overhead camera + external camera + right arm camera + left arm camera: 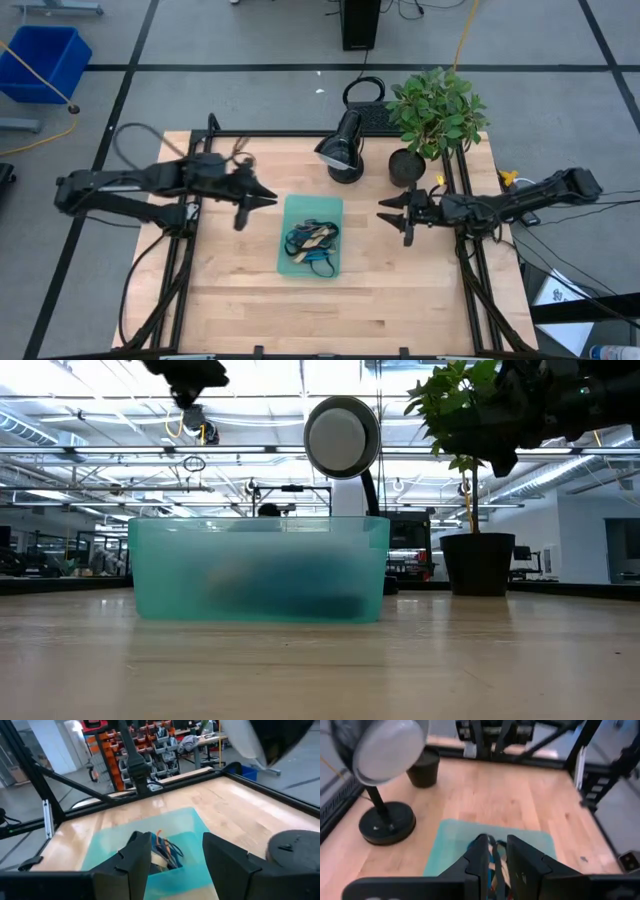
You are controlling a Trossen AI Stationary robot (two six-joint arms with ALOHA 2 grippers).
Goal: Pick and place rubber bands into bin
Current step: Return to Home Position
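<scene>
- Bin: translucent teal tray at the middle of the table, its long sides running near to far. Bare wood shows on all four sides of it.
- Rubber bands: one tangled heap inside the bin, lying in its middle and near part. Black, tan and blue loops can be made out. They sit inside the rim, and in the low view they read as a dark blur behind the bin wall.
- Left gripper: left of the bin's far left corner, apart from the rim and raised off the table. Its fingers stand close with a narrow gap, pinching nothing.
- Right gripper: right of the bin, well apart from its edge and also raised. Its fingers are partly open and empty.
- Lamp and potted plant: both at the far edge, side by side. The lamp base stands just beyond the bin's far right corner.
- Near half of the table: open wood out to the black frame rails at the left and right edges.
</scene>
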